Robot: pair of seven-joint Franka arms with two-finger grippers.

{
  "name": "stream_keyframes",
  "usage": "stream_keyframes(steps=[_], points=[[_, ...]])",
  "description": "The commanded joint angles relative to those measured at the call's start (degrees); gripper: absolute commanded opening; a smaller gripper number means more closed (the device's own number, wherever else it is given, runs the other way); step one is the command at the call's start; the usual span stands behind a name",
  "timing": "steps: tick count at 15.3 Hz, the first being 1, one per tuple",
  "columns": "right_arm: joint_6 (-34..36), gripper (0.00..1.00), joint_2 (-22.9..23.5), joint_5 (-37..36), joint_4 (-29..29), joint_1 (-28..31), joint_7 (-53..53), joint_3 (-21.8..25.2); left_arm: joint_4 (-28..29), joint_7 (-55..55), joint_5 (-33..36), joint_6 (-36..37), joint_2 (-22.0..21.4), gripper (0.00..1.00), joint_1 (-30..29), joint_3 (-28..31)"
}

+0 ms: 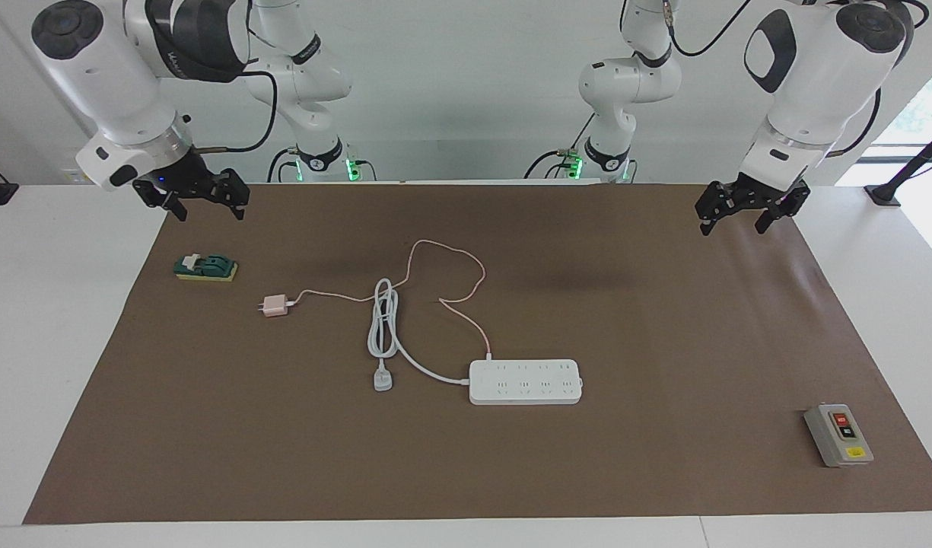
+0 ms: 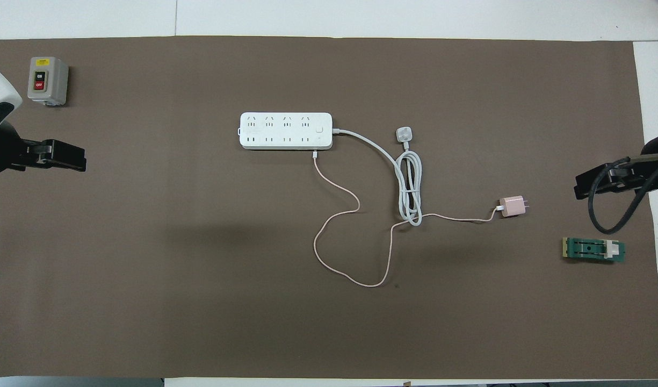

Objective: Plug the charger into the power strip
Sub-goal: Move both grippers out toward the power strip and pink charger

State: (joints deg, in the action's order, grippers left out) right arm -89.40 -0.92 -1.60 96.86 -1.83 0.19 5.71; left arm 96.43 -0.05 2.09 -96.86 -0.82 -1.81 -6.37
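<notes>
Pink charger is lying unplugged near the power strip; left end effector and right end effector are hanging open, empty.

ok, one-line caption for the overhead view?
Pink charger lies unplugged beside the white power strip's coiled cord; both pincers wait open over the mat's ends.

The white power strip lies flat on the brown mat. The little pink charger sits well apart from it, toward the right arm's end, with its thin cable looping between them.
</notes>
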Motion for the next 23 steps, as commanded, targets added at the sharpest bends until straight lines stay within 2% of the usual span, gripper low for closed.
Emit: stream_keyframes(steps=[1, 4, 5, 7, 9, 11, 13, 16, 17, 19, 23], points=[[-1.65, 1.00, -0.75, 0.81, 0.96, 0.16, 14.42, -0.52, -2.04, 0.31, 0.28, 1.84, 0.02, 1.00, 0.32, 0.39], [-3.58, 1.00, -0.75, 1.16, 2.44, -0.28, 31.67, -0.87, -6.33, 0.40, -2.34, 7.71, 0.72, 1.00, -0.56, 0.92], [-4.02, 1.00, -0.66, 3.95, 3.32, -0.20, 35.10, -0.70, -7.74, 0.75, -2.61, 9.04, 1.68, 1.00, -0.73, 1.01], [-5.16, 1.00, 1.96, 8.70, 3.68, 0.42, 46.15, -0.61, -10.38, 0.32, -3.66, 12.55, 2.39, 1.00, -1.09, 1.01], [-7.18, 1.00, 4.60, 9.77, 3.95, 0.25, 54.26, -0.70, -10.65, -2.04, -9.09, 13.27, 2.14, 1.00, -1.35, 1.01], [-9.28, 1.00, 7.24, 13.18, 5.34, 0.94, 55.88, -0.70, -11.62, -7.05, -13.15, 12.66, 2.39, 1.00, -1.27, 1.01], [-14.55, 1.00, 9.17, 16.36, 8.50, 3.22, 55.79, -0.61, -11.53, -8.64, -19.46, 12.05, 3.62, 1.00, -1.26, 1.01], [-22.19, 1.00, 9.62, 20.75, 15.00, 3.58, 55.79, -0.61, -11.18, -8.48, -22.56, 8.29, 4.42, 1.00, -0.30, 0.57], [-23.35, 1.00, 11.71, 23.20, 15.11, 4.63, 55.62, -0.52, -10.83, -8.04, -25.09, 7.22, 5.38, 1.00, -0.04, 0.31], [-23.36, 1.00, 16.20, 29.09, 13.71, 9.11, 52.39, -0.43, -9.78, -7.95, -34.38, 7.04, 6.96, 1.00, 0.49, 0.39], [-23.71, 1.00, 16.65, 30.17, 15.02, 9.91, 50.87, -0.43, -8.63, -7.60, -45.39, 3.35, 8.54, 1.00, 1.90, 0.22]])
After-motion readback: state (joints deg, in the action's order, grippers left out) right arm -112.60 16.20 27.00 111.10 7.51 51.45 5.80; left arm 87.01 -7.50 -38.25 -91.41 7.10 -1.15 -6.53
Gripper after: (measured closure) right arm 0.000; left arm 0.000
